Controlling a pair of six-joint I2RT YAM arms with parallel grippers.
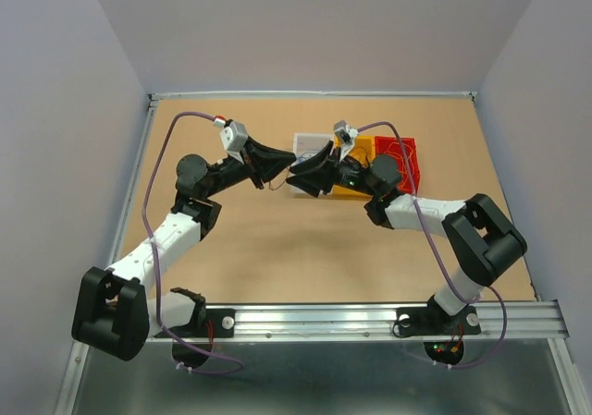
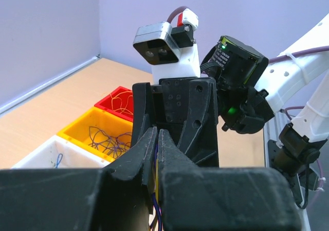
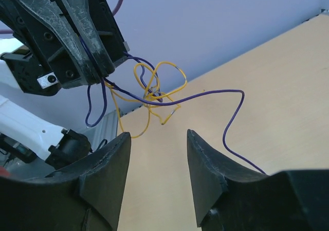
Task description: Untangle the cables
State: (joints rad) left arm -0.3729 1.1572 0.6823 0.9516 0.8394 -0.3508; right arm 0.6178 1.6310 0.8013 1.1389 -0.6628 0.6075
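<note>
Cables [image 3: 154, 89] hang knotted from the clamped left fingers [image 3: 77, 30], right fingers [image 3: 105, 174] part-open and empty; untangling seems mostly ahead.

left hand [image 2: 157, 134] tight on cables [image 2: 156, 215]

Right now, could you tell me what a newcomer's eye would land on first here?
In mid-air above the table, the left gripper pinches a tangle of cables, yellow and blue-purple strands looping loose. The right gripper faces it, jaws open, just short of the strands.
</note>
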